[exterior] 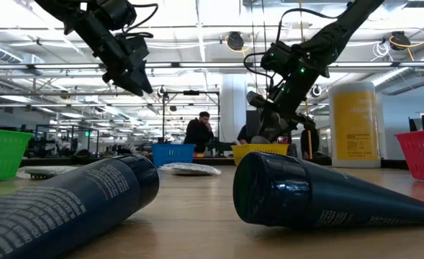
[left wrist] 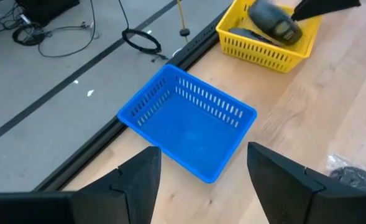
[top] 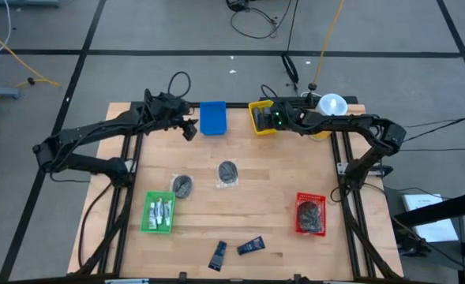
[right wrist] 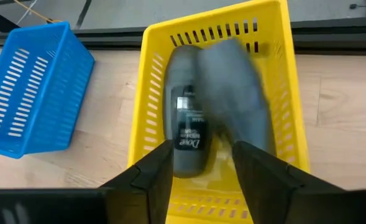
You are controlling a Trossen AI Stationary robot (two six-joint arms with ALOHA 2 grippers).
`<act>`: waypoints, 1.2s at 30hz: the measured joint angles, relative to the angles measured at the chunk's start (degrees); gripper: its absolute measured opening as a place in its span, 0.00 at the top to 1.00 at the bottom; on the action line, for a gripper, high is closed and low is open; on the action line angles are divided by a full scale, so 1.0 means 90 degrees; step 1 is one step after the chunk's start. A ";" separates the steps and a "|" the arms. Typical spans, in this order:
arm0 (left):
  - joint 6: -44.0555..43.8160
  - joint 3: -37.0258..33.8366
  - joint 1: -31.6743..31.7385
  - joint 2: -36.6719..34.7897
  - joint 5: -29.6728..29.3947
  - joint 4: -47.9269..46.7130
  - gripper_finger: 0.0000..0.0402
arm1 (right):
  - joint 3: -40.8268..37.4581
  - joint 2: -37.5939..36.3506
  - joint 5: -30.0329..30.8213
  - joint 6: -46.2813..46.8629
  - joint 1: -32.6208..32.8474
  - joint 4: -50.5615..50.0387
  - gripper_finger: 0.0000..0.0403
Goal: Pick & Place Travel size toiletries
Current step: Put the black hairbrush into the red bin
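Observation:
My right gripper (right wrist: 202, 152) hangs open over the yellow tray (right wrist: 150, 93) at the table's far edge. A grey deodorant stick (right wrist: 186, 124) lies in that tray. A second grey piece (right wrist: 235, 81) shows blurred just past the fingertips, above the tray's floor; it also shows in the left wrist view as a grey piece (left wrist: 273, 22). My left gripper (left wrist: 201, 162) stands open and empty above the table just left of the blue tray (left wrist: 189, 124). Two dark discs (top: 182, 185) (top: 229, 172) and two dark blue tubes (top: 218, 254) (top: 250, 246) lie flat on the table.
A green tray (top: 147, 213) with white tubes sits near left, and a red tray (top: 298, 213) with black pieces near right. A big yellow bottle (top: 331, 106) with a white cap stands just right of the yellow tray. Bare wood lies mid-table.

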 joint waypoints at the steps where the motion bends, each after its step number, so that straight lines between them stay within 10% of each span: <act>1: 0.0004 0.0000 -0.0002 0.0000 0.0000 -0.0023 0.41 | 0.0000 0.0000 -0.0001 0.0003 0.0000 0.0001 0.59; 19: 0.0024 0.0000 -0.0200 0.0000 0.1998 -0.1464 0.41 | 0.0005 -0.1228 -0.0168 -0.0673 0.0897 0.0842 0.63; 36: -0.1758 0.0000 -0.2005 0.0245 0.0910 -0.1716 0.41 | 0.0005 -0.1807 -0.0138 0.0181 0.3026 0.1311 0.64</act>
